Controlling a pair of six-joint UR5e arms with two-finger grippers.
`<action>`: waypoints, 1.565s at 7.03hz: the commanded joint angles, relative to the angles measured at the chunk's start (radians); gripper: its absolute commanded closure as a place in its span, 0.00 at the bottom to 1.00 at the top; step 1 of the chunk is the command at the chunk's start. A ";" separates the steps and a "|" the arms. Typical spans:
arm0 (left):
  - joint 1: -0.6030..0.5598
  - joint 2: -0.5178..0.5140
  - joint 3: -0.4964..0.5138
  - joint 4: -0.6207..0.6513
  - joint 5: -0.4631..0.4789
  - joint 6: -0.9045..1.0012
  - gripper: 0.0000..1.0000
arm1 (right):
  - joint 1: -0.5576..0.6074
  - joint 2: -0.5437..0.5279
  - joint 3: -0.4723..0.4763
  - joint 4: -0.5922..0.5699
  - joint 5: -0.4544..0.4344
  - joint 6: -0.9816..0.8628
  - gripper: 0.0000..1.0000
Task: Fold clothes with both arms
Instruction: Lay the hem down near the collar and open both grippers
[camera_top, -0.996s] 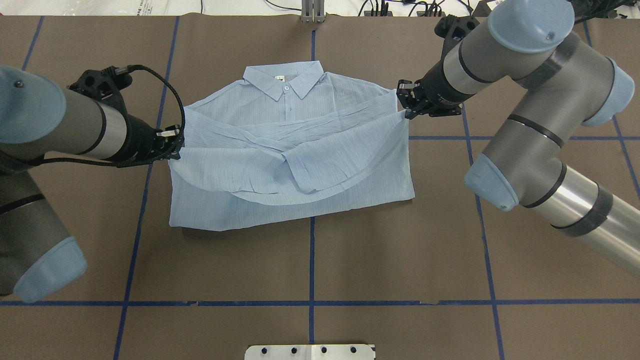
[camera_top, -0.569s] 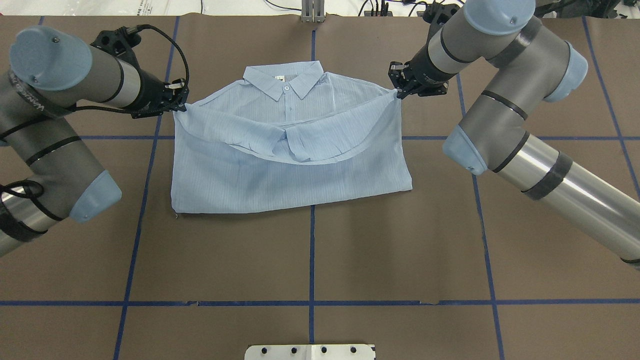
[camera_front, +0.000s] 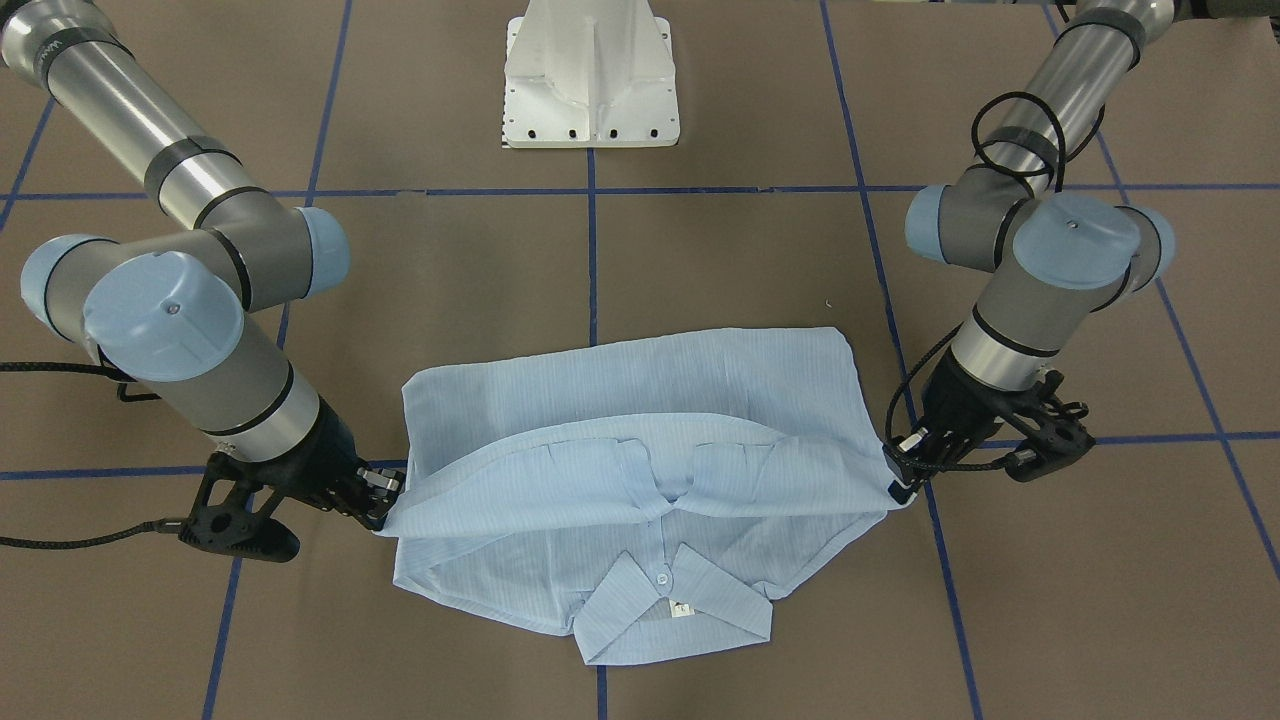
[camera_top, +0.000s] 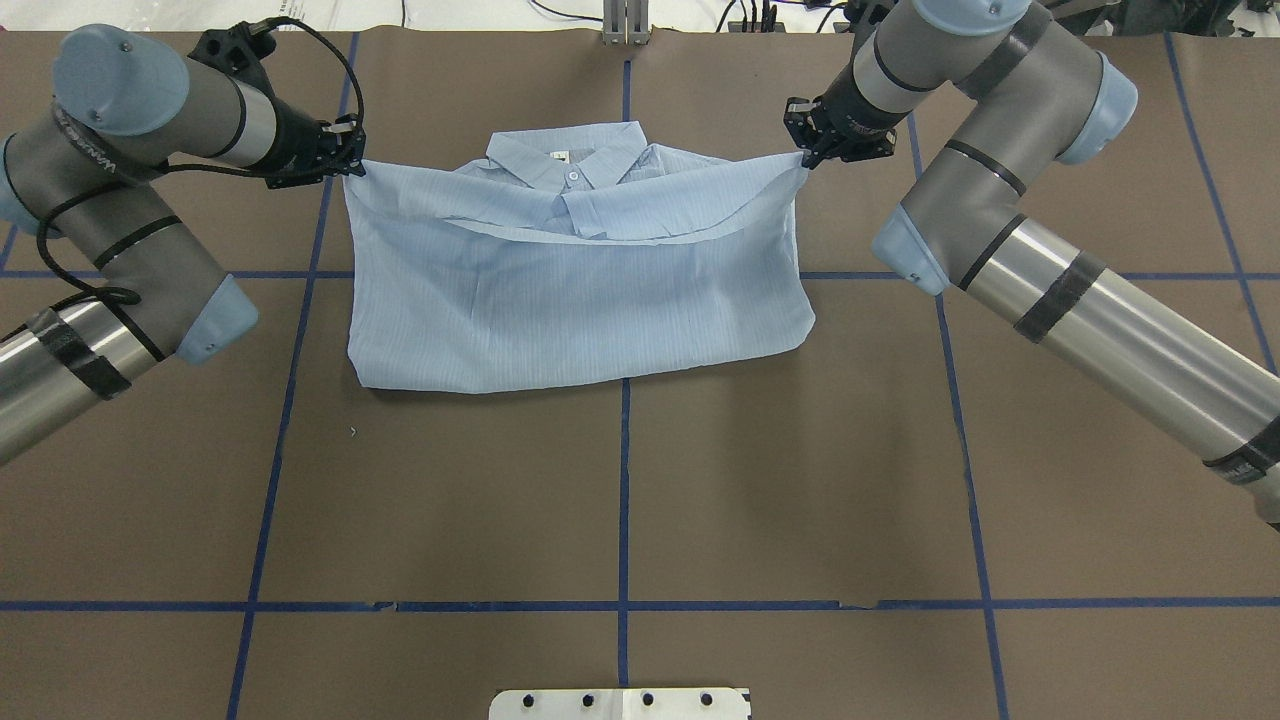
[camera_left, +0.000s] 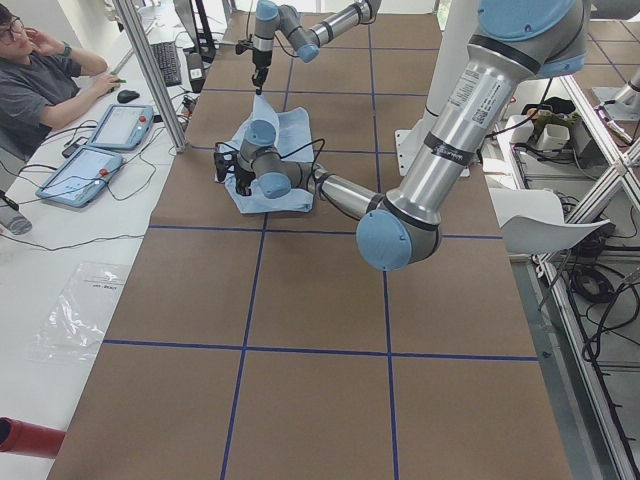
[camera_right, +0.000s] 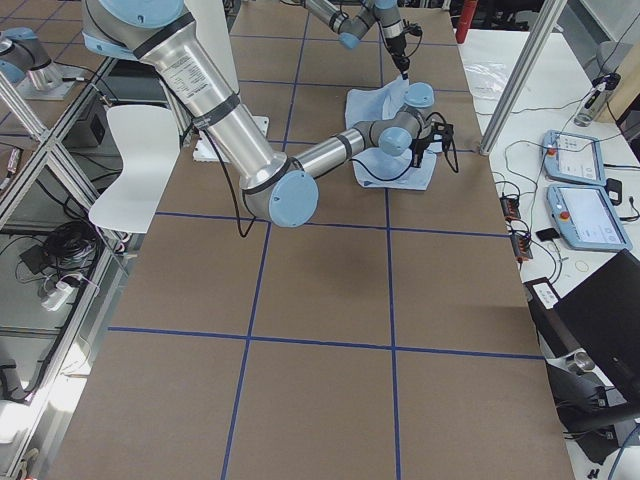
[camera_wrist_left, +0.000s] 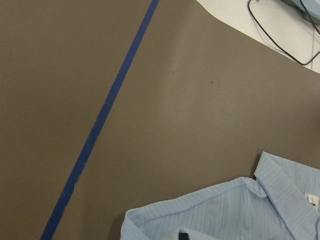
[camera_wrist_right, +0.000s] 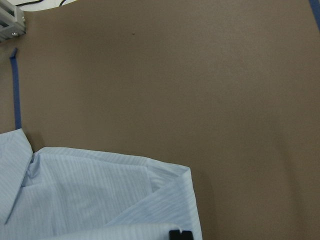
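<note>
My left gripper and right gripper each pinch a hem corner; between them the shirt lies nearly halved, release pending

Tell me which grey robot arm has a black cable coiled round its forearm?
The left grey-silver tubular arm: a black cable loops its forearm; the right arm has only flat bands there.

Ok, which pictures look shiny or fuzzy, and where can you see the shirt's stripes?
Overhead exterior: sharp, even light, with a bright sheen along the right arm tube; the shirt stripes are faint. Exterior front-facing: soft shade under the shirt's lifted edge. Exterior left and right: the shirt is too small to show stripes. Wrist views: stripes are clearest, and nothing is badly blurred.
</note>
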 joint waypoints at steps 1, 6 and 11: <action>0.001 -0.037 0.050 -0.012 0.000 -0.001 1.00 | 0.013 0.003 -0.025 0.003 0.014 -0.028 1.00; -0.002 -0.036 0.051 -0.015 -0.002 0.000 0.86 | 0.001 0.022 -0.028 0.003 0.011 -0.030 0.55; -0.077 0.081 -0.110 0.012 -0.112 0.074 0.00 | -0.018 0.005 -0.008 0.003 0.020 -0.043 0.00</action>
